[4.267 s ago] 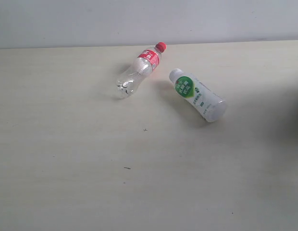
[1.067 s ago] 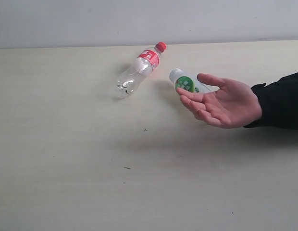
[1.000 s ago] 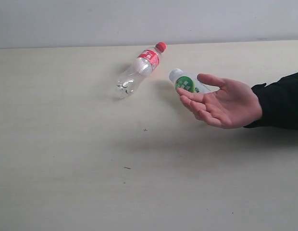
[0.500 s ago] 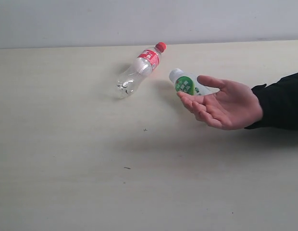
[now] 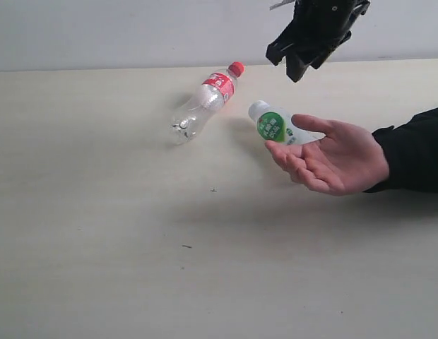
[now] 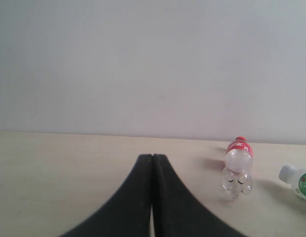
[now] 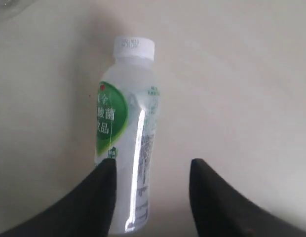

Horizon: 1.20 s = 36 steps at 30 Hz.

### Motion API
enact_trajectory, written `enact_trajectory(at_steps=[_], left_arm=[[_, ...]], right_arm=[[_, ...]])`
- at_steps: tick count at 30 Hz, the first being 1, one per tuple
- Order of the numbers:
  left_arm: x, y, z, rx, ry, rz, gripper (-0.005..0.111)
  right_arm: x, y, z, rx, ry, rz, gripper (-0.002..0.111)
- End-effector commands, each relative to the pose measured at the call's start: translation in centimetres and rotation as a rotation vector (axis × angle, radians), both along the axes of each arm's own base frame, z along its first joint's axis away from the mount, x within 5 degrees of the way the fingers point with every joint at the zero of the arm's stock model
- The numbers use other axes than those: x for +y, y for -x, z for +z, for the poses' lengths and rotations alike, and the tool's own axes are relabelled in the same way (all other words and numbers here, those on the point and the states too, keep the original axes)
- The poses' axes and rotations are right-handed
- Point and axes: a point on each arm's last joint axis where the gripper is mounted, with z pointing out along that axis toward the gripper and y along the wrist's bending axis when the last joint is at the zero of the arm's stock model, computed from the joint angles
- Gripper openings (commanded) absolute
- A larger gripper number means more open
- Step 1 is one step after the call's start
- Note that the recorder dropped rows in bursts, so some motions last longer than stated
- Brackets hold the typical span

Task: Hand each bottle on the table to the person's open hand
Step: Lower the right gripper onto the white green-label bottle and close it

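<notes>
Right gripper (image 5: 286, 63) hangs over the white bottle (image 5: 274, 126), jaws apart; person's open hand (image 5: 335, 159) palm-up alongside; left gripper (image 6: 152, 159) jaws together.

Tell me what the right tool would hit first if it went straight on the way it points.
Probably the white green-labelled bottle lying on the table, just ahead of the open right tool; depth unclear.

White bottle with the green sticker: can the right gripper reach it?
Probably yes. The right gripper hangs open above the white bottle, and its wrist view shows nothing covering it. The person's hand hides part of it only in the exterior view.
</notes>
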Motion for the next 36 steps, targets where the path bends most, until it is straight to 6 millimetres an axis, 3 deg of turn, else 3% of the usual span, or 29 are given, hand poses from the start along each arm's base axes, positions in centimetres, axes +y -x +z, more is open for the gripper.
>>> enact_trajectory(at_steps=[1, 6, 17, 28, 36], left_arm=[[0.0, 0.0, 0.0, -0.005, -0.005, 0.002, 0.0], [0.0, 0.0, 0.0, -0.005, -0.005, 0.002, 0.0], [0.0, 0.0, 0.0, -0.005, -0.005, 0.002, 0.0], [0.0, 0.0, 0.0, -0.005, -0.005, 0.002, 0.0], [0.0, 0.0, 0.0, -0.005, -0.005, 0.002, 0.0]], right_arm=[[0.3, -1.5, 0.5, -0.157, -0.023, 0.08, 0.056], [0.6, -1.6, -1.1, -0.094, -0.01, 0.079, 0.067], [0.8, -2.3, -5.5, 0.021, 0.035, 0.1, 0.074], [1.8, -2.2, -6.7, 0.068, -0.06, 0.082, 0.074], [1.6, -2.7, -9.6, 0.109, -0.016, 0.071, 0.074]])
